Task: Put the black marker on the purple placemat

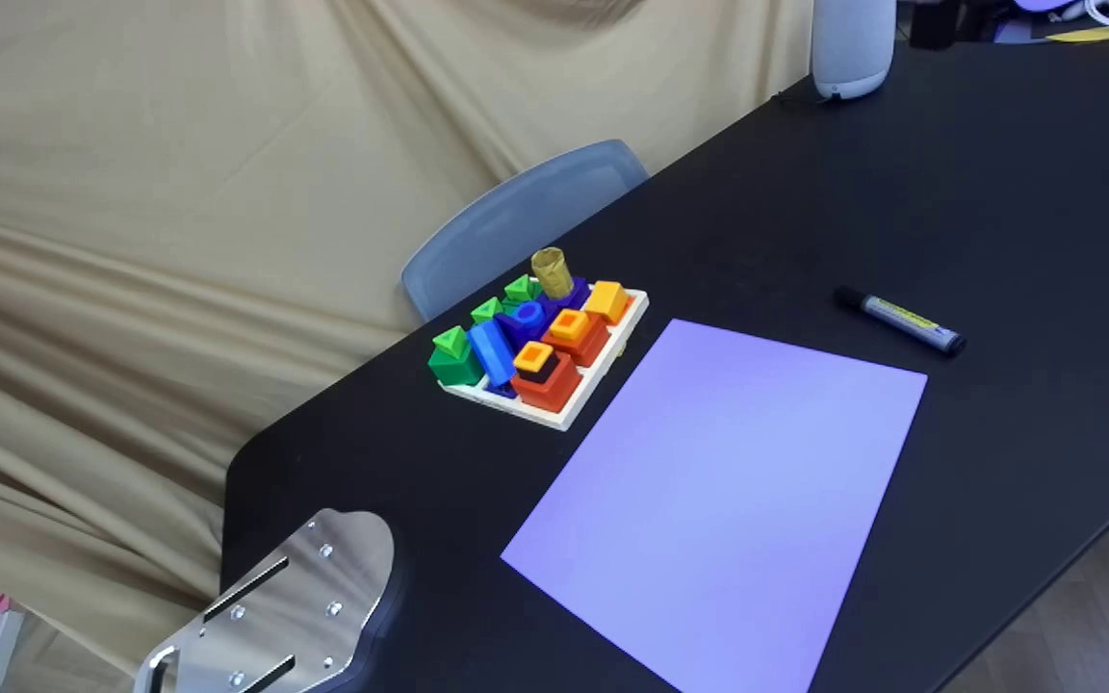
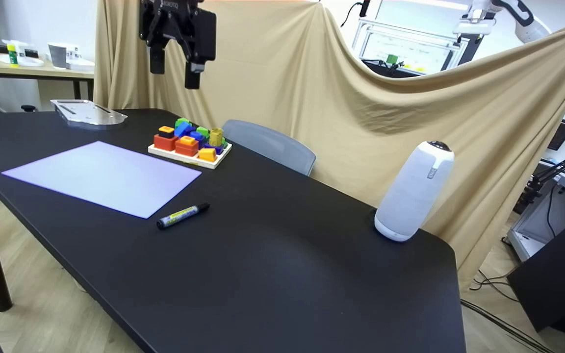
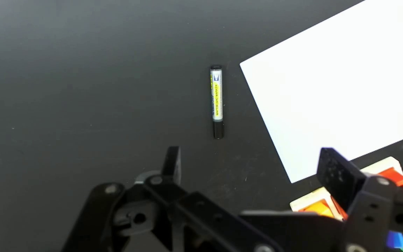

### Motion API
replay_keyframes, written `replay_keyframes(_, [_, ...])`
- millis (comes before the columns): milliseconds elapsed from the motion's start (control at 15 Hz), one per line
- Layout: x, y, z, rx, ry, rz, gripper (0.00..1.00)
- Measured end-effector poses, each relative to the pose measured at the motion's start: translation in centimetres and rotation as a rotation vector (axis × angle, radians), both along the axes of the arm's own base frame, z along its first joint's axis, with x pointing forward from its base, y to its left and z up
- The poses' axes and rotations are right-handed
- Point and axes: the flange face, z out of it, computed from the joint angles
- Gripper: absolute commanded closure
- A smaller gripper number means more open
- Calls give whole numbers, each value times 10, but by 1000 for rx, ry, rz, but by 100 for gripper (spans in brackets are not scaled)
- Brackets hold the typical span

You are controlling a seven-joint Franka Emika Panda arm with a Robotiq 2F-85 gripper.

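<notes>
Jaws wide apart and empty above the desk (image 2: 287,294), I record the marker (image 3: 217,101) lying on it just beside the purple mat (image 1: 733,500), seemingly round and liable to roll should I close off-centre.

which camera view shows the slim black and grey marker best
The wrist view. It looks down on the slim black and grey marker, which shows whole and largest there, with its yellow and white label in plain view. Both exterior views also show it whole, but smaller and at a slant, its lettering too small to read.
</notes>
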Motion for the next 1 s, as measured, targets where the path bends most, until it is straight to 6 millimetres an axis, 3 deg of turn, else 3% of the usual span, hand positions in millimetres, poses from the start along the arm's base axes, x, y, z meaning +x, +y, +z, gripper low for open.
replay_keyframes(600, [-4, -5, -93, 13, -11, -39, 0])
replay_keyframes(867, [-9, -10, -137, 33, 69, -55, 0])
replay_keyframes(1000, [-10, -12, -149, 40, 99, -54, 0])
